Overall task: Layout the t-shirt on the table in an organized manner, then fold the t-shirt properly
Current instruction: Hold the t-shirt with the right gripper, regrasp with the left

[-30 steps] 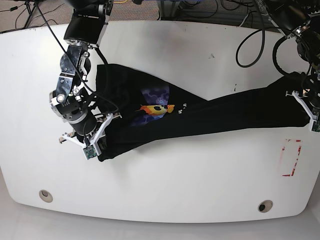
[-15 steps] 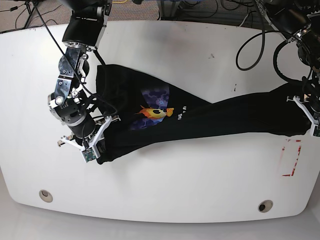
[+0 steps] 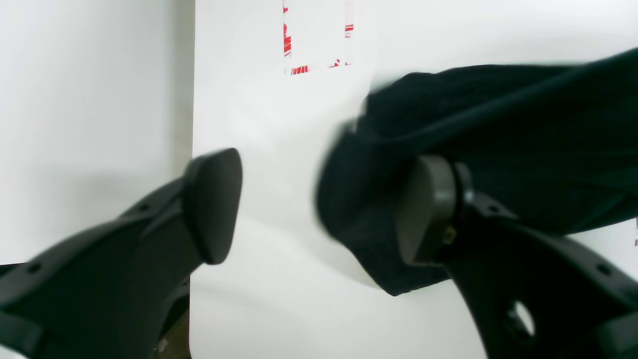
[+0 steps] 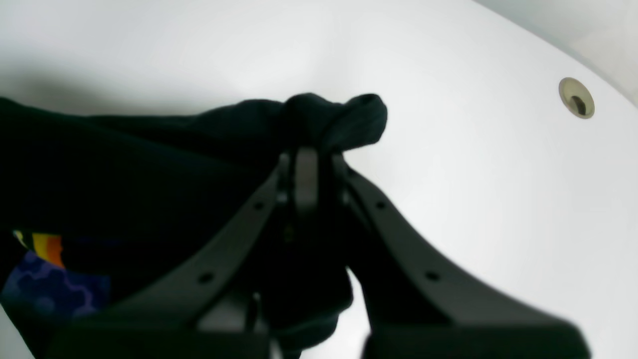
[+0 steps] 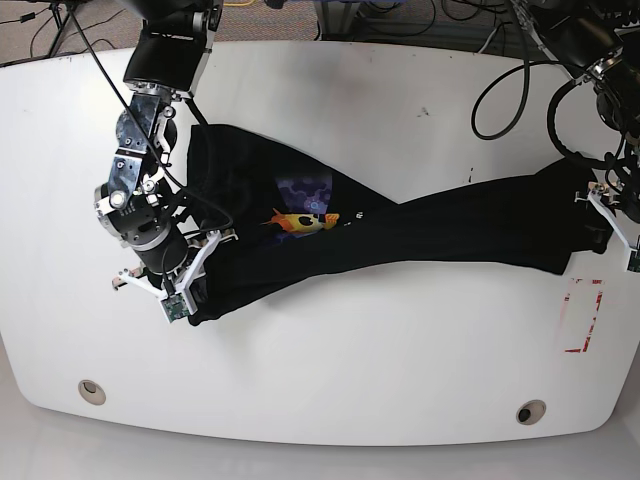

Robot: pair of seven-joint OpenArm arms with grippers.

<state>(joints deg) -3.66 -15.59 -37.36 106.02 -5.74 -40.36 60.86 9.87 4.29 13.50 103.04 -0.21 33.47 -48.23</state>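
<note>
Left wrist view shows my left gripper [image 3: 319, 209] wide open beside the t-shirt [image 5: 400, 235], my right gripper [image 4: 306, 164] pinching it, so pulling could bunch it up.

t-shirt [image 5: 420, 232]: you've got soft matt black cloth, slightly fuzzy weave at the bunched end in the left wrist view; print patch looks flat, yellow-orange and purple.
table [image 5: 330, 370]: your top is smooth white, faint sheen, soft reflections near the edge.
grommet hole [image 4: 576, 97]: dull metal-looking ring, you see it in the right wrist view.
left gripper [image 3: 319, 209]: fingers matt dark plastic, pads [image 3: 214, 204] smoother, greyish.
right gripper [image 4: 305, 172]: matt black plastic fingers with small holes.
red mark [image 5: 583, 315]: you see scuffed, patchy red lines.
</note>
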